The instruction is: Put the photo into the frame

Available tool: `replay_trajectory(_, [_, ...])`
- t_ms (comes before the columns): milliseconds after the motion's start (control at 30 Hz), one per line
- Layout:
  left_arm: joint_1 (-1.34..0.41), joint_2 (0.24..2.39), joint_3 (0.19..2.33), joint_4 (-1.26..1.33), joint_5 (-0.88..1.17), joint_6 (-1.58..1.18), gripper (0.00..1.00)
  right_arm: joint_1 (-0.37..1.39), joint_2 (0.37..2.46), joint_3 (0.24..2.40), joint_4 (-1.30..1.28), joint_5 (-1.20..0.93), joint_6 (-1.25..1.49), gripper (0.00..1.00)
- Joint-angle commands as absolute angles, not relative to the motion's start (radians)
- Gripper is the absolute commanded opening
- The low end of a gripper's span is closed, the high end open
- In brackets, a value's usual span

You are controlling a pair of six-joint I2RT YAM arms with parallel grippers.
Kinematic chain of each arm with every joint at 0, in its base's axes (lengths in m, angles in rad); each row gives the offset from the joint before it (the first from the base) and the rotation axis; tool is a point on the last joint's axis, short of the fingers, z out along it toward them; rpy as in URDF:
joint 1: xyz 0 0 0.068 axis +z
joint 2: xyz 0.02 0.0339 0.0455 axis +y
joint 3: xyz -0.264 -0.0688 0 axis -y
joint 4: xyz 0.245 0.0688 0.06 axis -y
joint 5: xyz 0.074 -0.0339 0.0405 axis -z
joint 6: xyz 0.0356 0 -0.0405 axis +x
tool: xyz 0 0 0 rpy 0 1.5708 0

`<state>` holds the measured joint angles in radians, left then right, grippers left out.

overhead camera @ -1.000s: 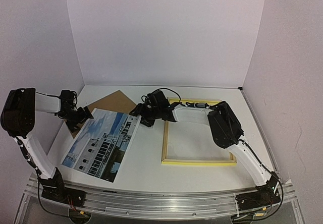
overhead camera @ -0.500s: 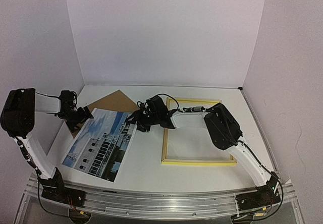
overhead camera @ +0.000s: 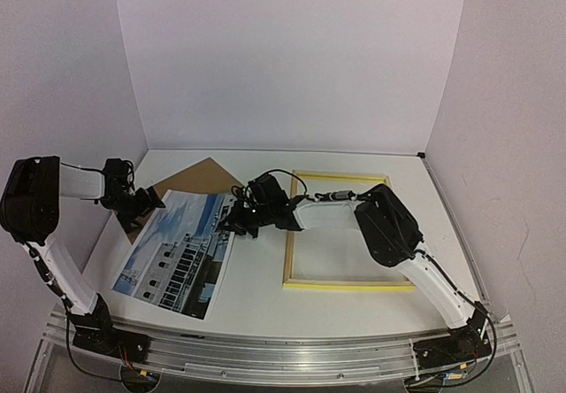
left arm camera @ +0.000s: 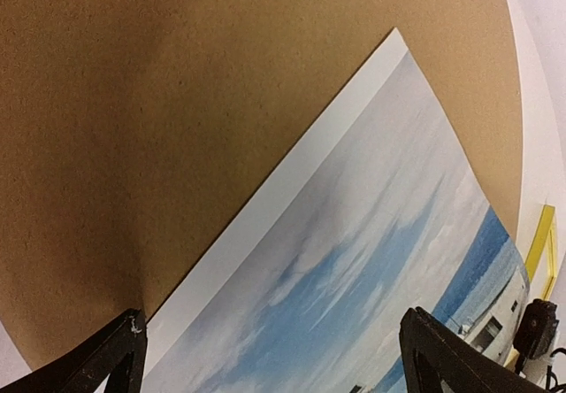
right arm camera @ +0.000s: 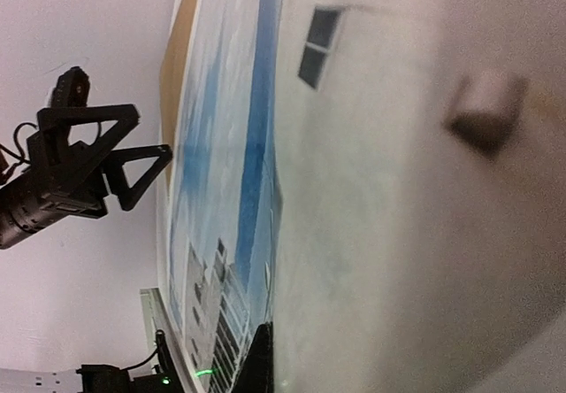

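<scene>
The photo (overhead camera: 172,256) lies on the left half of the white counter (overhead camera: 256,297), turned at an angle, with its sky end towards the back wall. That far end overlaps a brown backing board (overhead camera: 202,179), which sticks out behind it. The photo is outside the frame (overhead camera: 348,284), which lies flat just to its right with a strip of bare counter between them. The counter shows through the frame's opening.

The right arm (overhead camera: 389,225) reaches across the frame's far left corner to the photo's right-hand edge. Its jaws are closed there, and they seem to be pinching that edge. In the right wrist view the print (right arm camera: 232,189) runs right up to the lens, with its near part blurred.

The left arm (overhead camera: 84,182) sits over the photo's far left corner. Its jaws are spread wide and hold nothing. From the left wrist camera, the two fingertips (left arm camera: 117,350) stand well apart above the print (left arm camera: 354,260) and the board (left arm camera: 177,101).
</scene>
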<state>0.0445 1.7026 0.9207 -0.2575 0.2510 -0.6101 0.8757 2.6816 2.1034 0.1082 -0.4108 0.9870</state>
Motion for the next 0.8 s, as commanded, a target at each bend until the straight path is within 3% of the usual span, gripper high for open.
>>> replay_trajectory(0, [0.038,1.563,0.972,-0.350,0.288,-0.620,1.00,0.871,2.460,2.049,-0.038,-0.327,0.889,0.00])
replay_trajectory(300, [-0.078,1.370,1.046,-0.398,0.341,-0.605,1.00,0.863,1.989,1.851,-0.462,-0.105,0.770,0.00])
replay_trajectory(500, [-0.381,1.328,1.156,-0.355,0.306,-0.558,1.00,0.861,1.828,1.829,-0.686,0.114,0.797,0.00])
replay_trajectory(767, [-0.840,1.406,1.303,-0.340,0.055,-0.475,1.00,0.849,1.806,1.923,-0.859,0.413,0.893,0.00])
